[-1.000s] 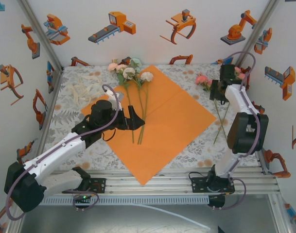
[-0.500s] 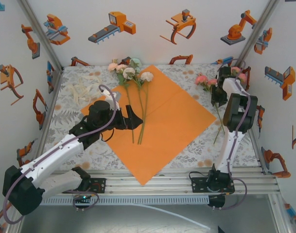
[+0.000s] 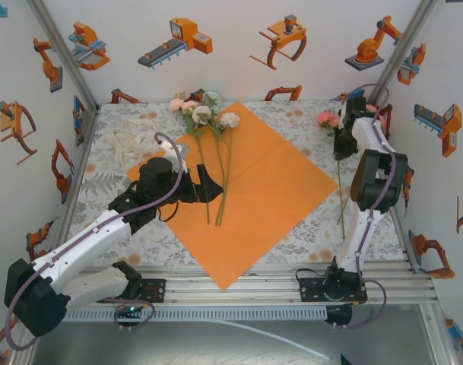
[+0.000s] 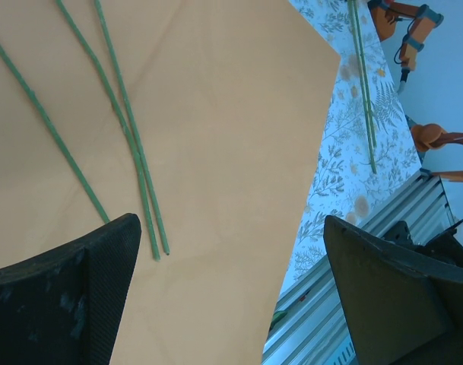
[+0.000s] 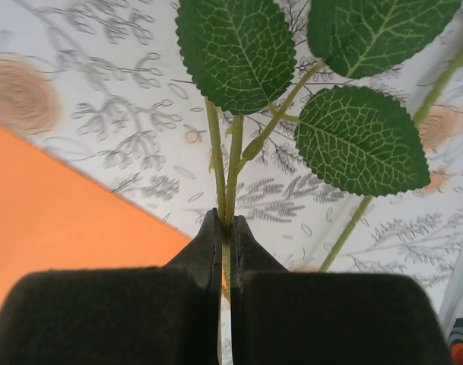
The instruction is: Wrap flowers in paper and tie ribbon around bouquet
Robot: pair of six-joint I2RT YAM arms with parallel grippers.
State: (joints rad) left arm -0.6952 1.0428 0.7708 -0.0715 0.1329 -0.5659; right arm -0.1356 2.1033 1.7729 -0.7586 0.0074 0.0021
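Now the right fingers (image 5: 217, 251) pinch shut on flower stems (image 5: 229, 152) at the far right, stems running near-far; the paper (image 3: 269, 182) lies leftward. The left fingers (image 3: 205, 186) gape empty over 3 other flowers (image 3: 203, 114) lying there.

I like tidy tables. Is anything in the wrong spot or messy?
Pink flowers are off the orange paper, over the tablecloth at the right, apart from the other flowers. The right gripper is shut on their stems. Nothing looks spilled or broken.
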